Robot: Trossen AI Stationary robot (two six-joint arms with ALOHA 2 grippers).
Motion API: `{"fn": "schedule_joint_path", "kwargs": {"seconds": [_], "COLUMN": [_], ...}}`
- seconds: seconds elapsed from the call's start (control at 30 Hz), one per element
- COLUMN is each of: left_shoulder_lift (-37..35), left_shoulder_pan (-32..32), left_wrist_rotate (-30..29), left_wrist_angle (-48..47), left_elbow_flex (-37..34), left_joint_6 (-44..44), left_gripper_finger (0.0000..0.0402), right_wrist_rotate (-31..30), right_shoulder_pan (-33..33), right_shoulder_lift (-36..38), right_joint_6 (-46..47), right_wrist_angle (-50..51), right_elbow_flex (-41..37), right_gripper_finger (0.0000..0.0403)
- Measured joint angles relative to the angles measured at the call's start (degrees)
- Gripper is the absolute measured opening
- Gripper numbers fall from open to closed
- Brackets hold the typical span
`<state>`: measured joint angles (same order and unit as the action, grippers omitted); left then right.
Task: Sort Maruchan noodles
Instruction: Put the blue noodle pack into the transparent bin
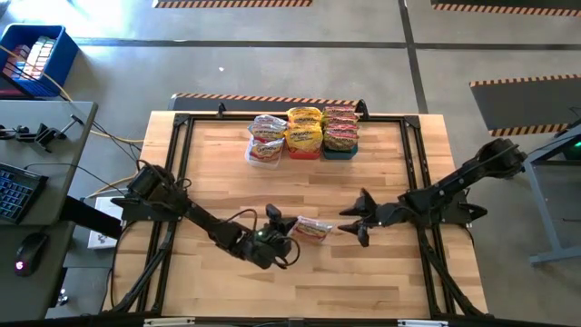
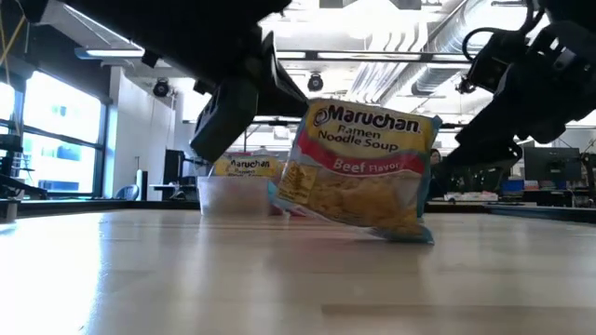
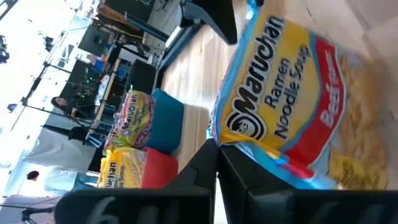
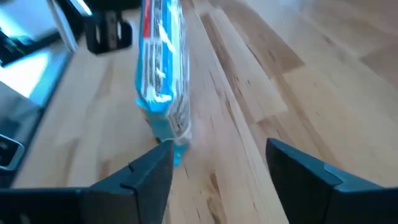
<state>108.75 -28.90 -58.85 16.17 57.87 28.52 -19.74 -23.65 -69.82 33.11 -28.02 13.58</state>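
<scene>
While the left gripper (image 1: 283,238) is closed on one edge of a beef ramen packet (image 1: 313,229) near the middle of the wooden table (image 1: 218,173), the high view shows the right gripper (image 1: 352,222) just to the right of that packet, fingers spread apart and holding nothing. At the far side, more noodle packets (image 1: 304,130) are stacked in a clear bin (image 1: 263,155), a red bin (image 1: 304,153) and a teal bin (image 1: 339,152).

From the low view, the packet (image 2: 363,169) stands tilted, its lower right corner on the table.

From the left wrist view, the packet (image 3: 292,106) is close in front of the shut fingers.

From the right wrist view, the packet (image 4: 163,68) is seen edge-on, beyond the open fingers (image 4: 146,177).
</scene>
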Motion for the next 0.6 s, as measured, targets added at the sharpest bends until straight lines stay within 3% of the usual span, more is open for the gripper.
{"fn": "schedule_joint_path", "kwargs": {"seconds": [0.2, 0.3, 0.6], "left_shoulder_lift": [-0.1, -0.1, -0.1], "left_shoulder_pan": [-0.7, -0.6, -0.4], "left_wrist_rotate": [-0.9, -1.3, -2.5], "left_wrist_angle": [1.4, 1.5, 3.5], "left_elbow_flex": [0.0, 0.0, 0.0], "left_joint_6": [0.4, -1.4, -5.5], "left_gripper_finger": [0.0000, 0.0000, 0.0000], "right_wrist_rotate": [-1.3, -1.7, -2.9], "right_shoulder_pan": [0.0, -0.4, -3.0], "right_shoulder_lift": [-0.6, -2.4, -18.9], "right_joint_6": [-2.4, -5.0, -9.6], "right_wrist_angle": [-17.5, -21.4, -25.0], "right_elbow_flex": [-6.1, -6.6, 2.3], "right_gripper_finger": [0.0240, 0.0240, 0.0240]}}
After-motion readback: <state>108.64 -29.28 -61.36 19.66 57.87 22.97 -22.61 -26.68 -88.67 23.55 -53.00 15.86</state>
